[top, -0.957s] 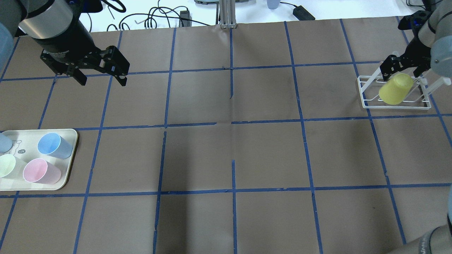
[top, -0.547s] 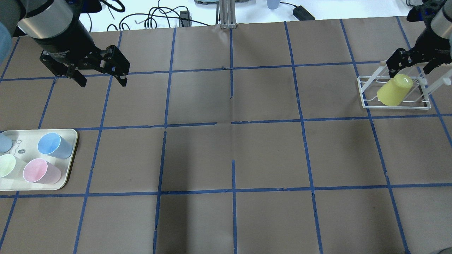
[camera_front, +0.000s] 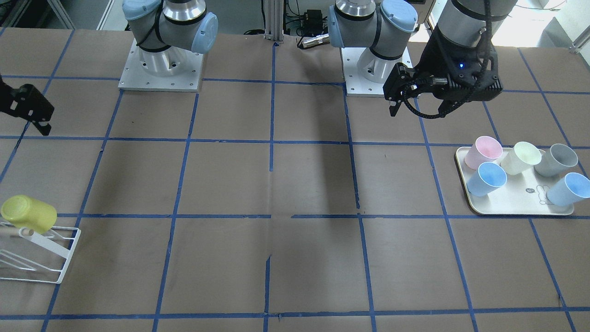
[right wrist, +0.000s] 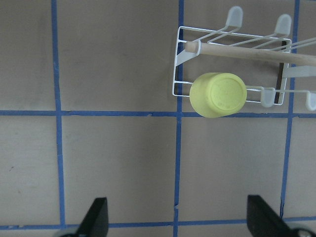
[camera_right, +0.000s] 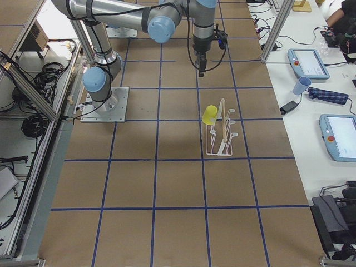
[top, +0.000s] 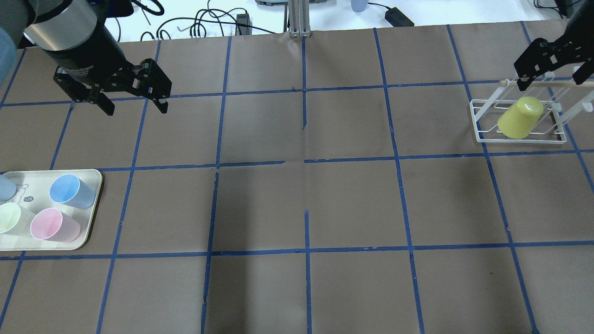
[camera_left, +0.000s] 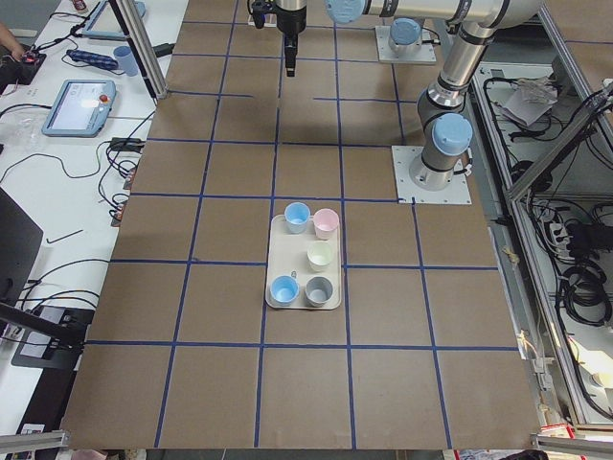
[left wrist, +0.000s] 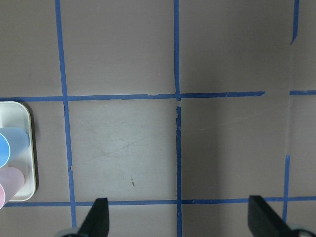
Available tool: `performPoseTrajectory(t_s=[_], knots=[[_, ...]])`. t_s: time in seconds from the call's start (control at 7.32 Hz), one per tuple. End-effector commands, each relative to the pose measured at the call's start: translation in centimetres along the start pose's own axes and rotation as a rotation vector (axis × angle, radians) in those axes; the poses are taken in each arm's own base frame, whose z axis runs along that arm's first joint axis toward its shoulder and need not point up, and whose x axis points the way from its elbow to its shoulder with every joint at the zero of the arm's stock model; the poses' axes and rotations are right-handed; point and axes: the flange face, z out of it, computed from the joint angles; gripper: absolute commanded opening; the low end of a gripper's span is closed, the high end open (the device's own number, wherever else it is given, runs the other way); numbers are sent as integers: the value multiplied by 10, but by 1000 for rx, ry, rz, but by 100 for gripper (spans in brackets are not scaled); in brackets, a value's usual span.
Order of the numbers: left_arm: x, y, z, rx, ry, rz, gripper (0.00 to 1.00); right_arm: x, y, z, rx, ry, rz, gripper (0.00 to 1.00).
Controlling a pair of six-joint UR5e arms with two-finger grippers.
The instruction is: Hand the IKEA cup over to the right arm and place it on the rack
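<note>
The bright yellow IKEA cup (top: pixel 519 117) hangs upside down and tilted on a prong of the white wire rack (top: pixel 480 134) at the table's far right. It also shows in the front view (camera_front: pixel 28 213) and from above in the right wrist view (right wrist: pixel 218 95). My right gripper (top: pixel 551 78) is open and empty. It hovers above and just behind the rack, clear of the cup. My left gripper (top: pixel 135 109) is open and empty above the table's back left.
A cream tray (top: pixel 93 178) with several pastel cups sits at the table's left edge, in front of my left gripper. The rack's wooden peg (right wrist: pixel 237 52) lies just behind the cup. Blue tape lines grid the brown table.
My right gripper has drawn up and back from the yellow cup, which stays on the rack. My left arm has not moved.
</note>
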Motion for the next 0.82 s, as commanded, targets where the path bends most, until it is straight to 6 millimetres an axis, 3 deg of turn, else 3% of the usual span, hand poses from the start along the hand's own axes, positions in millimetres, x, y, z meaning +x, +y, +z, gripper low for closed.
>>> performPoseTrajectory(t_s=[0.0, 0.14, 0.41, 0.68], knots=[[0, -1, 1, -1, 4, -2, 100, -93, 12, -26, 11, -36, -27, 100], [0, 0, 0, 1, 2, 0, 100, -130, 13, -26, 10, -43, 17, 100], [0, 0, 0, 1, 4, -2, 100, -181, 14, -26, 4, -70, 65, 100], [-2, -4, 3, -4, 1, -5, 100, -189, 5, -33, 0, -93, 98, 100]])
